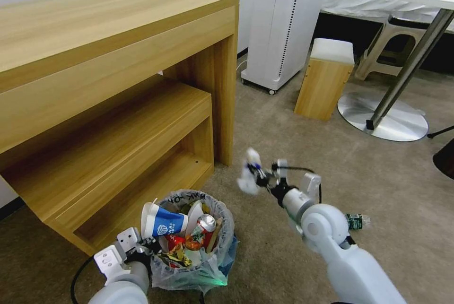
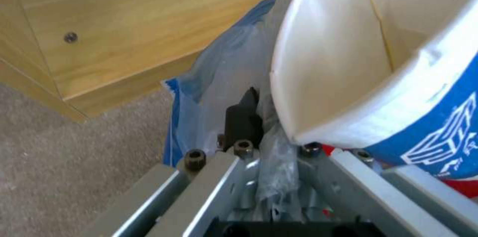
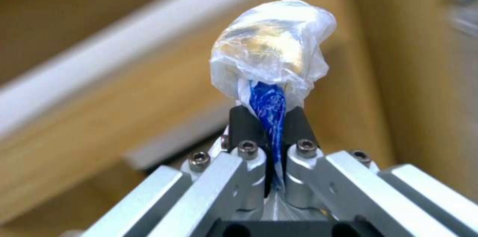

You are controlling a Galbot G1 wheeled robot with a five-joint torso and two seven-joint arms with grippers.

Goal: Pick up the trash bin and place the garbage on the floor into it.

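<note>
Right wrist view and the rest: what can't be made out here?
- The plastic-wrapped bundle held by the right gripper: contents hidden by wrap.
- Left gripper on the trash bin: far finger hidden behind the paper cup.
- Bottle: partly behind the arm.

Blue, white and red over beige carpet

A blue-and-white paper cup (image 1: 161,222) and a red can (image 1: 202,228) top the whitish-bagged trash bin (image 1: 222,247); a white wad (image 3: 271,50) with a blue streak; honey-brown wooden shelving (image 1: 113,119) beside the bin.
</note>
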